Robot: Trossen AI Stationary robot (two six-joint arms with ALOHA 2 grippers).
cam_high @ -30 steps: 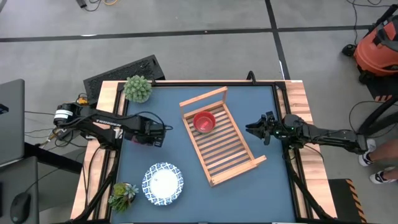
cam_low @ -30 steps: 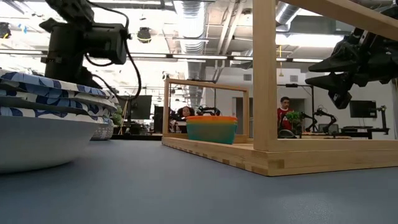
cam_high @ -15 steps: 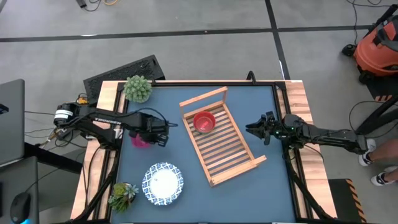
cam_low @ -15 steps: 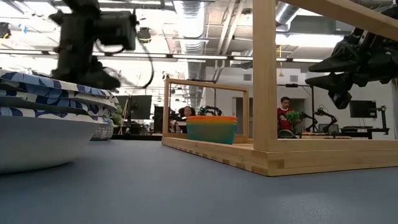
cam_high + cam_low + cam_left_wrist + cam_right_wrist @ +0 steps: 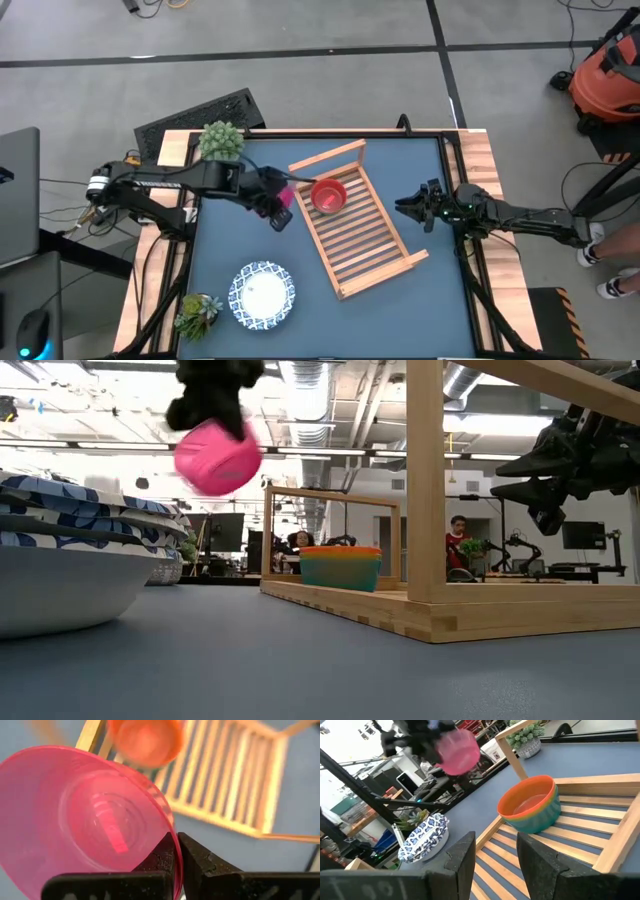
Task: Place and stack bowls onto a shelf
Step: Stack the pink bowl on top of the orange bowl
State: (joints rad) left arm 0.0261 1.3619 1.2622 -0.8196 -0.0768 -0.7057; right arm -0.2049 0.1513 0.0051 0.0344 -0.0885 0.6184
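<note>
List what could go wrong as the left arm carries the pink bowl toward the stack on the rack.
1. The left gripper pinches only the rim of the pink bowl, which hangs tilted in the air; it could slip or swing loose.
2. The bowl stack sits close to the end rail of the shelf, so the bowl could clip that rail on the way in.
3. Released tilted, it might knock the stack instead of nesting.

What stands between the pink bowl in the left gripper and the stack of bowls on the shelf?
Nothing visible blocks it. The left gripper holds the pink bowl in the air, just beside the shelf. The stacked bowls sit open-topped past the shelf's side rail, well below the bowl.
</note>
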